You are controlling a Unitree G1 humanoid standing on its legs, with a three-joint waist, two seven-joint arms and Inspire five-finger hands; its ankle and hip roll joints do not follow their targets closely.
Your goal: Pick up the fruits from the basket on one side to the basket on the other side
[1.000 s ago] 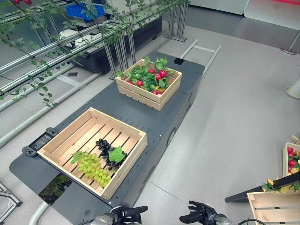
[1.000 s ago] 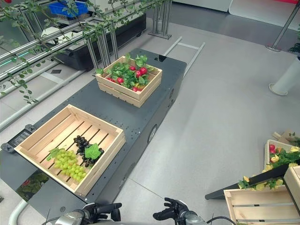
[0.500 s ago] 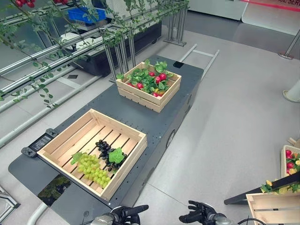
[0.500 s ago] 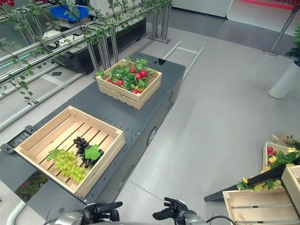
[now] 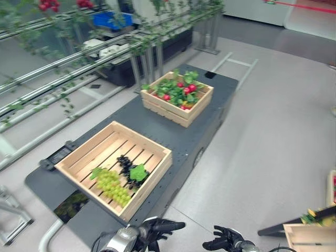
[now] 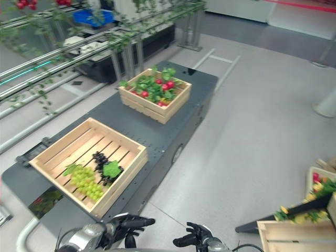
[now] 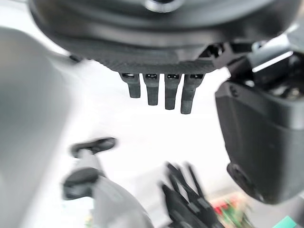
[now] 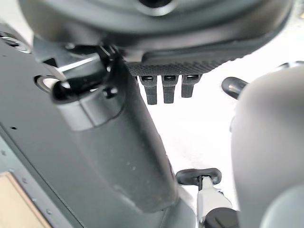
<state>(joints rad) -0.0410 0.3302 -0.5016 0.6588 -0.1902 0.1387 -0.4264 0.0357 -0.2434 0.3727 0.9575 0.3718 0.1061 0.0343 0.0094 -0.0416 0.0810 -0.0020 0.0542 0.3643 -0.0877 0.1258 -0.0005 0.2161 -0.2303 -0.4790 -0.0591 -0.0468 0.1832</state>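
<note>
Both hands sit low at the bottom edge of the eye views, well short of the crates: the left hand (image 5: 152,231) at bottom centre-left, the right hand (image 5: 224,241) just right of it. Each holds nothing, and in the wrist views their fingers hang straight and relaxed.

The dark table (image 5: 173,131) runs from lower left to upper centre. On it, the near crate (image 5: 113,168) at centre-left holds green grapes (image 5: 111,185) and black grapes (image 5: 127,167) with a leaf; the far crate (image 5: 177,98) at upper centre is packed with red fruit (image 5: 188,89) among leaves. Which crate is meant as the source is hard to say from here; the near one is closer to the hands, so probably that.

The step in hand looks like the approach, with no fruit yet picked up. The next move calls for getting closer and reaching a hand over a crate's rim, then closing round one fruit.
</note>
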